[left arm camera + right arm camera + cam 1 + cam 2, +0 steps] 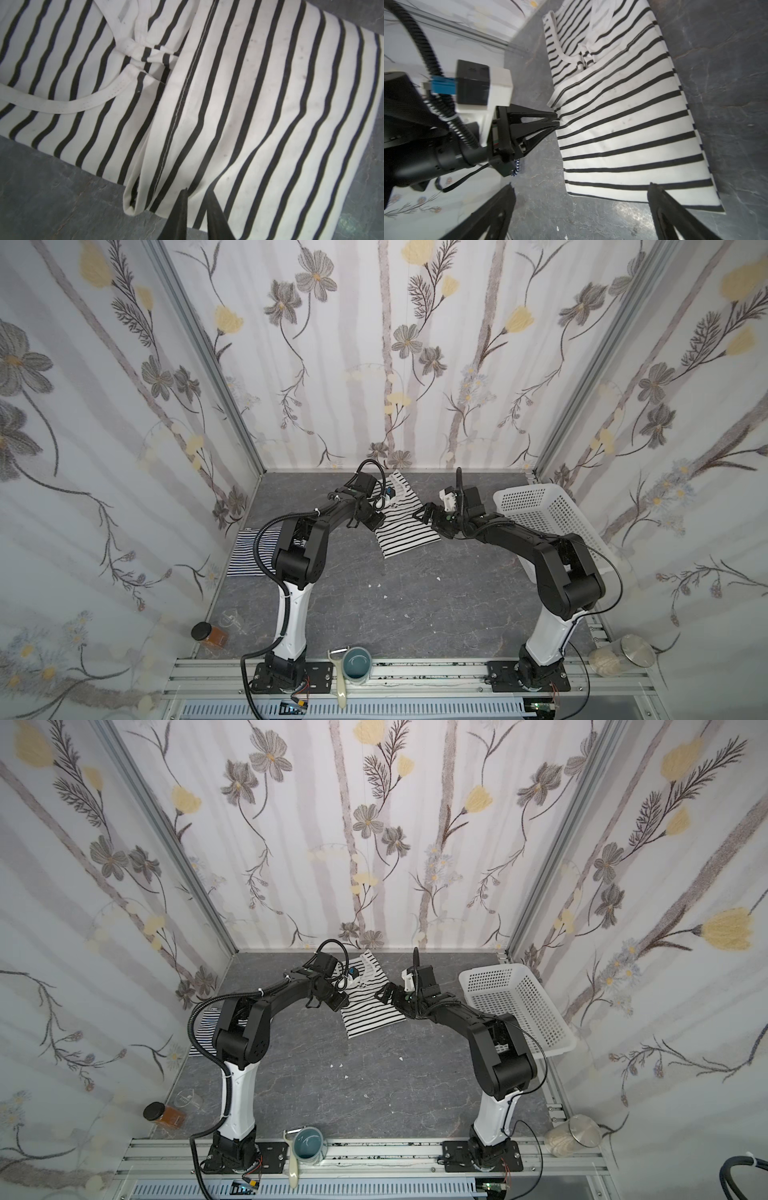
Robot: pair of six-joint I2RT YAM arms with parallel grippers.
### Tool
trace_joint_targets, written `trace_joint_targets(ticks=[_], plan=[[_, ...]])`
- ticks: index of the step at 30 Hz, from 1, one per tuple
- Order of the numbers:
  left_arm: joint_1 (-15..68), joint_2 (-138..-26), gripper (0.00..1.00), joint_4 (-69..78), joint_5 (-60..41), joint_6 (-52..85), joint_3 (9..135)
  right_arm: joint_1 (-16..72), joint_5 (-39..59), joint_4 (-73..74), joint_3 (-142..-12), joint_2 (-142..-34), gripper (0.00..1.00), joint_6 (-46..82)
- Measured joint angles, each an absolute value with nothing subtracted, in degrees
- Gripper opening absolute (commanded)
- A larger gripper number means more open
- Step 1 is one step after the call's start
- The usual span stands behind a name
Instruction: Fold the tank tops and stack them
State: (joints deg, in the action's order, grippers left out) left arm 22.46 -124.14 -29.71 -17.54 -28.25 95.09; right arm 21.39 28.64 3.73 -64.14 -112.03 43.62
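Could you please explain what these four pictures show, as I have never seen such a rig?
Two robot arms stand at a grey table, each ending in a two-fingered pincer. Two pictures look down from overhead; two come from cameras on the arms' wrists. On the table lie a partly folded white tank top with black stripes, a navy-striped tank top at the left, and a white perforated basket. The left pincer seems to pinch the first top's edge; the right pincer is open, holding nothing.
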Motion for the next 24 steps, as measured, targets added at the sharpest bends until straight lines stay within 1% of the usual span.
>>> trace_joint_targets(ticks=[2, 5, 7, 10, 12, 14, 17, 20, 24], plan=[[23.2, -123.5, 0.20, -28.8, -17.6, -28.2, 94.2, 20.1, 28.4, 6.4, -60.3, -110.0, 0.99, 45.5], [24.5, -121.4, 0.21, -28.4, -17.6, -28.0, 91.0, 21.4, 24.4, 4.0, -59.8, -106.1, 0.99, 44.5], [25.6, -119.1, 0.22, -27.7, -17.2, -27.9, 87.8, 23.7, 18.7, 1.1, -61.6, -102.7, 1.00, 42.4], [27.7, -115.8, 0.23, -26.2, -15.8, -27.9, 82.5, 27.0, 5.9, -2.9, -61.9, -96.4, 1.00, 40.9], [28.8, -114.4, 0.23, -25.6, -14.8, -28.0, 79.9, 25.3, 0.6, -3.9, -59.2, -92.6, 1.00, 43.5], [29.6, -113.5, 0.23, -25.1, -14.4, -28.1, 77.8, 19.6, -0.2, -2.9, -54.5, -90.9, 1.00, 46.6], [30.0, -113.3, 0.23, -23.9, -12.4, -28.3, 76.1, 14.7, 1.6, -1.3, -46.0, -88.4, 1.00, 50.0], [30.4, -113.9, 0.22, -23.1, -11.3, -28.5, 75.1, 15.2, 4.1, 0.1, -44.2, -87.1, 1.00, 50.5], [30.9, -114.1, 0.19, -20.2, -11.0, -29.1, 73.1, 19.1, 2.3, 0.6, -46.4, -86.0, 1.00, 48.2]])
